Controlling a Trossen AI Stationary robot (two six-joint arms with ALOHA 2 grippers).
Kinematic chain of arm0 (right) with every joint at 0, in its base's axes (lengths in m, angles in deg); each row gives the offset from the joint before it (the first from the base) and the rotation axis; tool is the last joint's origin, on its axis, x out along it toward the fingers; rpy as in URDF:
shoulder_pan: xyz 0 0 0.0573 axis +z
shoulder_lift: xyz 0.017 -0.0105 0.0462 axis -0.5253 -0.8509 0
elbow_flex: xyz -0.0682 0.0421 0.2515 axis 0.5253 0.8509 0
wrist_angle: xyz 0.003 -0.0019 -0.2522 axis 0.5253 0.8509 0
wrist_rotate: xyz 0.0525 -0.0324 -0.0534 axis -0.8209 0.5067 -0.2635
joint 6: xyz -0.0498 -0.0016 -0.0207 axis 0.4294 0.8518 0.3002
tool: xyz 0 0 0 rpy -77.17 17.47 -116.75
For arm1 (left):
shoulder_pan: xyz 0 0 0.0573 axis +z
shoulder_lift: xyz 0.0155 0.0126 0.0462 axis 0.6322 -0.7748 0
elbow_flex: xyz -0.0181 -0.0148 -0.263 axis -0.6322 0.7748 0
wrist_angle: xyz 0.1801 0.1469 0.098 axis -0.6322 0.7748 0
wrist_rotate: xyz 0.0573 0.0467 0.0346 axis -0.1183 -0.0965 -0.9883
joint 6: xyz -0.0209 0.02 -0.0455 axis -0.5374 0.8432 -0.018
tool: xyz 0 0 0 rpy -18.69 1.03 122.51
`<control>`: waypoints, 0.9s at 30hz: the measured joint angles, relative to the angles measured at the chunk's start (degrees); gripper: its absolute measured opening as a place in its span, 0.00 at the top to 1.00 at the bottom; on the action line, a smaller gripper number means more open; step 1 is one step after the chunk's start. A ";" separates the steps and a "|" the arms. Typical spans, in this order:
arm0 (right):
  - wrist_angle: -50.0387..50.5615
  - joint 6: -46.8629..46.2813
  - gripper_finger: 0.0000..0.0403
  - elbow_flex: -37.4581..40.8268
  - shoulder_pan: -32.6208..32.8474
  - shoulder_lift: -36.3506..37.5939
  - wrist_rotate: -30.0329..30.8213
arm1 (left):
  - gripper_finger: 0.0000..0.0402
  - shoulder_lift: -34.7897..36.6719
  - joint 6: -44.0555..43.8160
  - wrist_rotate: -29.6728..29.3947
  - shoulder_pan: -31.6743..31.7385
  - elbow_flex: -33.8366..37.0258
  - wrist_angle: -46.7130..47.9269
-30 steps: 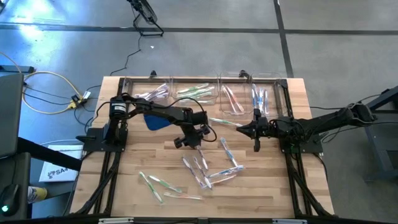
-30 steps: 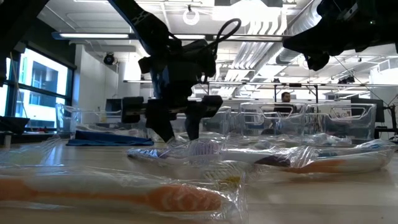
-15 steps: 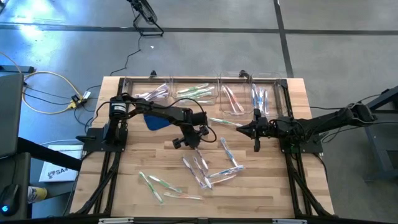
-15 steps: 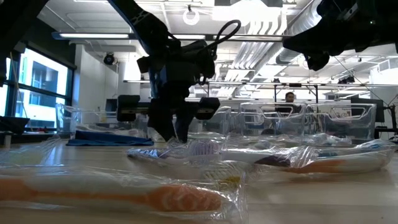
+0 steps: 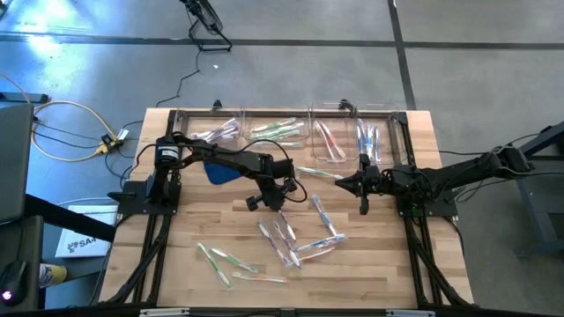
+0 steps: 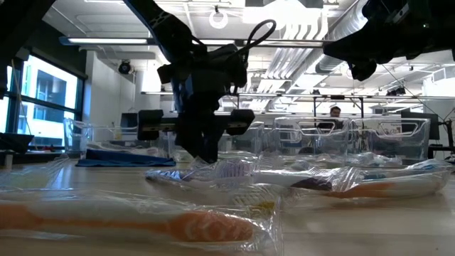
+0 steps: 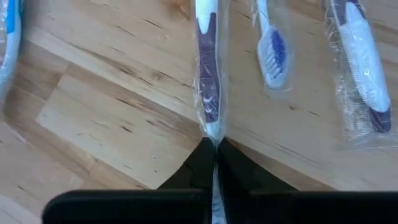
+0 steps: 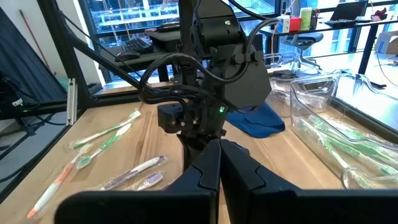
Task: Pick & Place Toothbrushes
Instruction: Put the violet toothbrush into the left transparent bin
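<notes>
Several wrapped toothbrushes (image 5: 295, 239) lie scattered on the wooden table's middle. My left gripper (image 5: 281, 204) slants down onto their far edge and is shut on one with a purple and white handle (image 7: 208, 87), which lies flat on the wood. The low view shows this gripper (image 6: 205, 158) with its tips at table height. My right gripper (image 5: 343, 185) hangs level above the table's right half, shut and with nothing in it; its fingers (image 8: 205, 171) point at the left arm. My left gripper pinches the near end of the purple-handled toothbrush's clear wrap (image 7: 213, 133) between its two fingers. The fingers slant down from the far left and lie in line with the brush. The brush rests flat on the table, stretching away from the fingertips.
Clear bins (image 5: 284, 132) holding more toothbrushes line the far edge. A blue cloth (image 5: 218, 172) lies under the left arm. More brushes lie near the front left (image 5: 216, 260), and one lies alone at the centre (image 5: 317, 173). A person (image 6: 334, 112) sits far behind.
My left gripper has shut its fingers on the end of the purple-handled toothbrush, staying in place. The brush has not moved.
</notes>
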 joint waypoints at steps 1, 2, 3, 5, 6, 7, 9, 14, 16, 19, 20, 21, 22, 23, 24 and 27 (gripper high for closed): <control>0.00 0.00 1.00 0.00 0.02 0.00 0.00 | 0.99 -0.01 0.00 -0.09 0.00 -0.01 -0.05; 0.00 0.00 1.00 0.00 0.02 0.00 0.00 | 0.99 0.15 -0.01 -0.32 0.02 -0.02 -0.06; 0.00 0.00 1.00 0.00 0.00 0.00 0.00 | 0.99 0.55 -0.03 -1.26 0.00 0.00 -0.03; 0.00 0.00 1.00 0.00 0.00 0.00 0.00 | 0.99 0.94 -0.02 -4.30 -0.02 -0.02 -0.55; 0.02 0.00 1.00 0.00 0.01 0.00 0.00 | 1.00 1.58 -0.14 -5.81 0.00 -0.02 -0.50; 0.02 0.00 1.00 0.00 0.01 0.00 0.00 | 1.00 2.21 -0.20 -8.04 0.03 -0.02 -0.16; 0.06 -0.39 1.00 0.00 0.00 0.02 0.00 | 1.00 3.13 -0.20 -11.40 0.45 -0.22 0.14; 1.06 -2.57 1.00 0.00 0.02 0.02 0.02 | 1.00 5.88 -0.30 -14.24 2.31 -1.25 2.86; 1.17 -2.95 1.00 0.00 0.02 0.02 0.01 | 1.00 6.78 -1.38 -14.02 3.28 -1.22 4.00; 1.22 -2.97 1.00 0.00 0.02 0.02 0.02 | 1.00 7.85 -4.34 -13.87 4.87 -1.19 4.70; 1.22 -2.97 1.00 0.00 0.02 0.02 0.02 | 1.00 8.23 -5.72 -13.83 5.39 -1.19 4.58; 1.22 -2.97 1.00 0.00 0.02 0.02 0.11 | 1.00 8.63 -7.25 -13.84 5.90 -1.20 4.58; 1.22 -2.97 1.00 0.00 0.00 0.02 0.20 | 1.00 8.93 -8.87 -13.91 6.38 -1.20 4.64; 1.22 -2.96 1.00 0.00 0.00 0.02 0.21 | 1.00 9.16 -10.60 -14.35 6.84 -1.20 4.56; 1.22 -2.93 1.00 0.00 0.01 0.02 0.19 | 1.00 9.38 -11.94 -14.67 7.29 -1.20 4.58; 1.22 -2.89 1.00 0.00 0.00 0.02 0.20 | 1.00 10.13 -13.85 -15.38 8.35 -1.20 4.69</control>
